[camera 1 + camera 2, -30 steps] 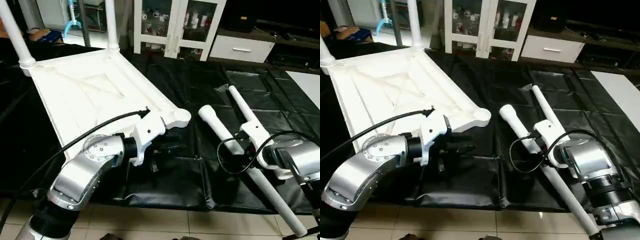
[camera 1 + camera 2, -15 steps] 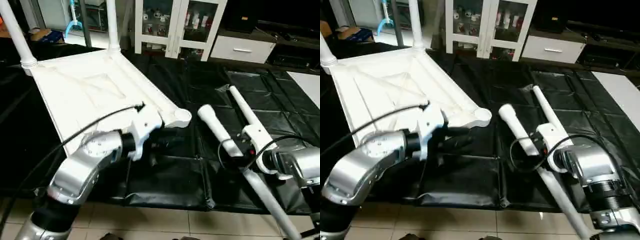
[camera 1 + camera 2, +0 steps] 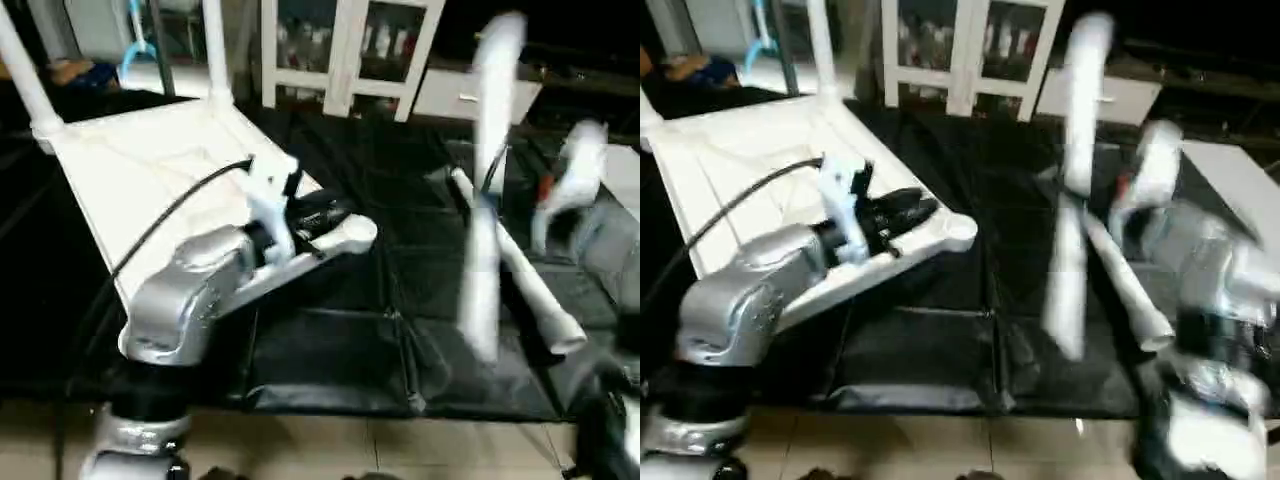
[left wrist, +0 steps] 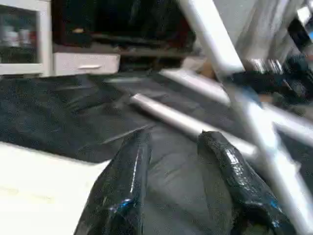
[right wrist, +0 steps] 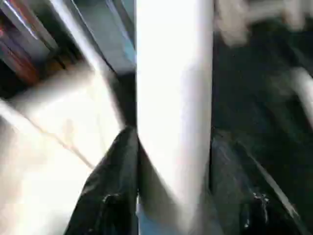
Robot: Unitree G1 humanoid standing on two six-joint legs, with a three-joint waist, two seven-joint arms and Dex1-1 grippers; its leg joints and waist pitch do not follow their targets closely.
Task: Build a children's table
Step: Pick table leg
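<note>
The tabletop is lying underside-up on the black-covered table, with two legs standing in its far sockets. The right gripper is grasping a third leg, raised near upright. A fourth leg is lying on the table. The left gripper, released, is hovering at the empty near socket. Two legs are awaiting fitting. Open room is lying between the tabletop and the lying leg; the table's near edge is close.

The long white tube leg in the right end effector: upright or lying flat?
Upright: the long white tube leg stands near vertical above the black cover, clamped between the right end effector's fingers.
</note>
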